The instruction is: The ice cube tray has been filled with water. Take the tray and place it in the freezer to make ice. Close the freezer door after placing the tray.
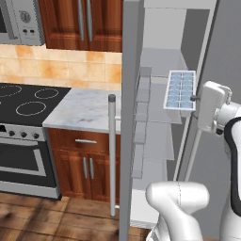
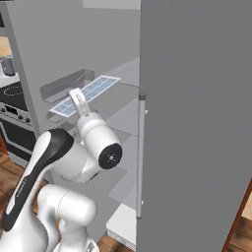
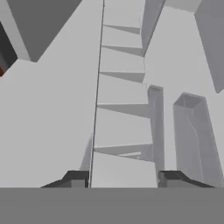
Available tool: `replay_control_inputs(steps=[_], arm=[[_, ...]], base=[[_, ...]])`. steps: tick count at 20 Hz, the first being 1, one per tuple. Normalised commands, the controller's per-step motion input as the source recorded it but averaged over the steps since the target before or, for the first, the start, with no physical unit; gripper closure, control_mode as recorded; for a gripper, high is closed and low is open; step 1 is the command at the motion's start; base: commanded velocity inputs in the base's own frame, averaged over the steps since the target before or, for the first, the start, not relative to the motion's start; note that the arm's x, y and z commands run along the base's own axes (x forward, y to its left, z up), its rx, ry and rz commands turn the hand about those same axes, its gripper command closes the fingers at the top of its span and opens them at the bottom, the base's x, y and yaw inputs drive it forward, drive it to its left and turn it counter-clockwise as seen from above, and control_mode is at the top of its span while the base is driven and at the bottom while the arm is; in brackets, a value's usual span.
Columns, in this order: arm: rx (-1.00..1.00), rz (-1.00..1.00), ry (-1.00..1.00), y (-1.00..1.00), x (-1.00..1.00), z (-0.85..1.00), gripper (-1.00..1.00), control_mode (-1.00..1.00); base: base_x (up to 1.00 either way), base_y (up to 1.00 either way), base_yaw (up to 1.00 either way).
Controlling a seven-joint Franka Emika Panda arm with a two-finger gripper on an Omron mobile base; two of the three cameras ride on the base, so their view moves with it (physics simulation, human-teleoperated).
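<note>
Left base view: the gripper (image 1: 194, 98) is clamped on a long side edge of the ice cube tray (image 1: 180, 89), holding it in the air in front of the open freezer (image 1: 162, 70), at about the height of an upper white shelf (image 1: 165, 115). The tray looks tipped in this view, its blue cells facing the camera. The freezer door (image 1: 130, 117) stands open edge-on, its bar handle (image 1: 112, 155) toward the marble counter (image 1: 87, 109) and stove (image 1: 23, 103).

Right base view: the tray (image 2: 84, 95) reads as close to flat here, reaching from the gripper (image 2: 78, 105) toward the compartment past a grey door bin (image 2: 66, 84). The wider grey door (image 2: 197, 123) is shut.

Hand view: the two finger tips (image 3: 75, 178) stand apart at the bottom with the pale tray underside between them, and the tray's own row of white cells runs away ahead.

The step in hand is setting the tray on a shelf. Done well, I judge, that means levelling the tray so the water (image 1: 181, 87) stays in its cells, lowering until the tray's bottom rests fully on the shelf, and only then letting go. Pulling straight back should avoid dragging it.
</note>
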Motion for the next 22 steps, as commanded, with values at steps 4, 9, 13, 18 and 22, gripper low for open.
replay_control_inputs(steps=[4, 9, 13, 18, 22], arm=[[0.0, -0.12, 0.0, 0.0, 0.16, 0.03, 1.0, -1.0], [0.0, -0.09, 0.0, 0.0, 0.28, 0.06, 1.0, -1.0], [0.0, -0.05, 0.01, 0.0, 0.25, 0.14, 1.0, -1.0], [0.02, -0.01, 0.04, 0.0, 0.27, 0.18, 1.0, -1.0], [0.02, 0.0, 0.06, -0.01, 0.24, 0.15, 1.0, -1.0]], base=[[0.0, 0.0, 0.0], [0.0, 0.0, 0.0], [0.0, 0.0, 0.0], [0.0, 0.0, 0.0], [0.0, 0.0, 0.0]])
